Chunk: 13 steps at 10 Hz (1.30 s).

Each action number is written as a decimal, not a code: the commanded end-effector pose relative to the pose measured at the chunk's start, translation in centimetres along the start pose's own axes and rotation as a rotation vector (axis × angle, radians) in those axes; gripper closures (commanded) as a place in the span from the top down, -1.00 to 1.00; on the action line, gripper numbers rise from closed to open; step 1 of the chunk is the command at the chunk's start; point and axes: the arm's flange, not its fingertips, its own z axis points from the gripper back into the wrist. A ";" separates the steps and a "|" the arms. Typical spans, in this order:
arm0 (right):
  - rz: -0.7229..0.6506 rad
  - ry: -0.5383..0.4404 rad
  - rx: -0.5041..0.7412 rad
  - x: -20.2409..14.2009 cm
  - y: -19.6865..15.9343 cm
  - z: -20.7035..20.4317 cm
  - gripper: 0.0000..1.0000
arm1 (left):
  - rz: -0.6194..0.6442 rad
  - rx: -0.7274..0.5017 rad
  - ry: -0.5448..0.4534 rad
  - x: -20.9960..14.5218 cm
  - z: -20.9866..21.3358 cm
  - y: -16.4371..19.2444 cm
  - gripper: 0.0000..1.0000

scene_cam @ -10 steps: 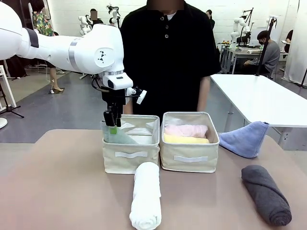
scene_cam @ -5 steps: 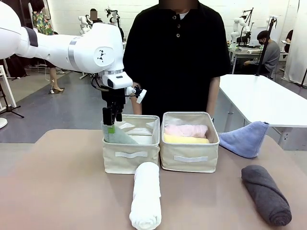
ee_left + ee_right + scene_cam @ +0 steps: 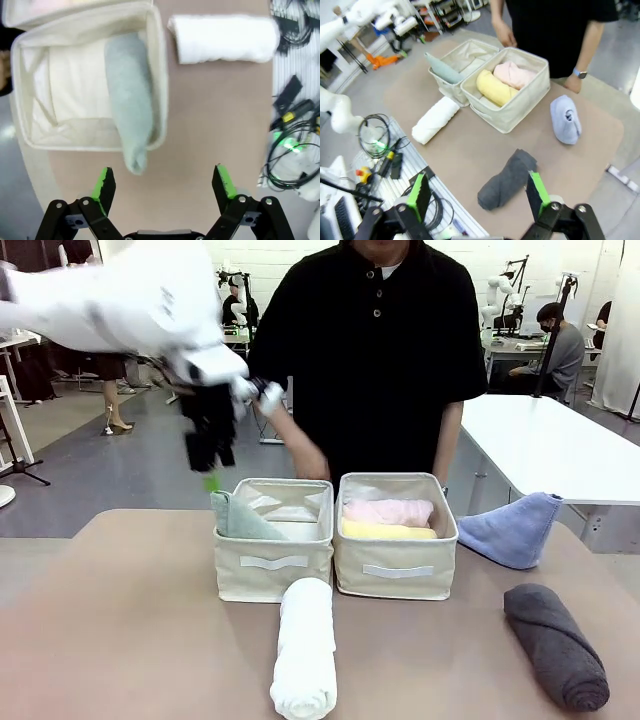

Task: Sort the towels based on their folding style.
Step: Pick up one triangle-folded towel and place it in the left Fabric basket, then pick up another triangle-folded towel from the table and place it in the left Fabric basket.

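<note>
The pale teal-green towel (image 3: 240, 520) is lying in the left bin (image 3: 272, 572), leaning along its wall with its tip poking over the rim. The pink towel (image 3: 388, 511) and yellow towel (image 3: 388, 531) are sitting side by side in the right bin (image 3: 395, 578). The white towel (image 3: 305, 645) is resting on the table (image 3: 120, 620) just in front of the left bin. The dark grey towel (image 3: 555, 645) and light blue towel (image 3: 510, 530) are lying to the right. The left gripper (image 3: 164, 182) is hanging above the teal towel's tip, fingers spread and empty. The right gripper (image 3: 478, 192) is hovering high over the table, likewise spread. The person's hand (image 3: 310, 465) is reaching near the left bin's far rim.
</note>
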 end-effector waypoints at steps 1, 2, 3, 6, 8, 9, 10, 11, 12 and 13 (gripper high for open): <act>0.010 -0.025 0.021 0.1 0.0 0.0 1.00 | 0.106 0.094 -0.157 -9.7 6.7 -8.0 1.00; 0.010 -0.025 0.021 0.1 0.0 0.0 1.00 | 0.177 0.132 -0.155 -13.2 7.4 -9.4 1.00; 0.010 -0.025 0.021 0.1 0.0 0.0 1.00 | 0.260 0.139 -0.184 -16.9 7.1 -10.3 1.00; 0.010 -0.025 0.021 0.1 0.0 0.0 1.00 | 0.432 0.152 -0.267 -24.0 5.3 -11.0 1.00; 0.010 -0.025 0.021 0.1 0.0 0.0 1.00 | 0.355 0.127 -0.253 -22.7 7.7 -12.3 1.00; 0.010 -0.025 0.021 0.1 0.0 0.0 1.00 | 0.355 0.127 -0.253 -22.7 7.7 -12.3 1.00; 0.010 -0.025 0.021 0.1 0.0 0.0 1.00 | 0.355 0.127 -0.253 -22.7 7.7 -12.3 1.00; 0.010 -0.025 0.021 0.1 0.0 0.0 1.00 | 0.355 0.127 -0.253 -22.7 7.7 -12.3 1.00; 0.010 -0.025 0.021 0.1 0.0 0.0 1.00 | 0.355 0.127 -0.253 -22.7 7.7 -12.3 1.00; 0.010 -0.025 0.021 0.1 0.0 0.0 1.00 | 0.350 0.137 -0.256 -22.6 7.5 -12.2 1.00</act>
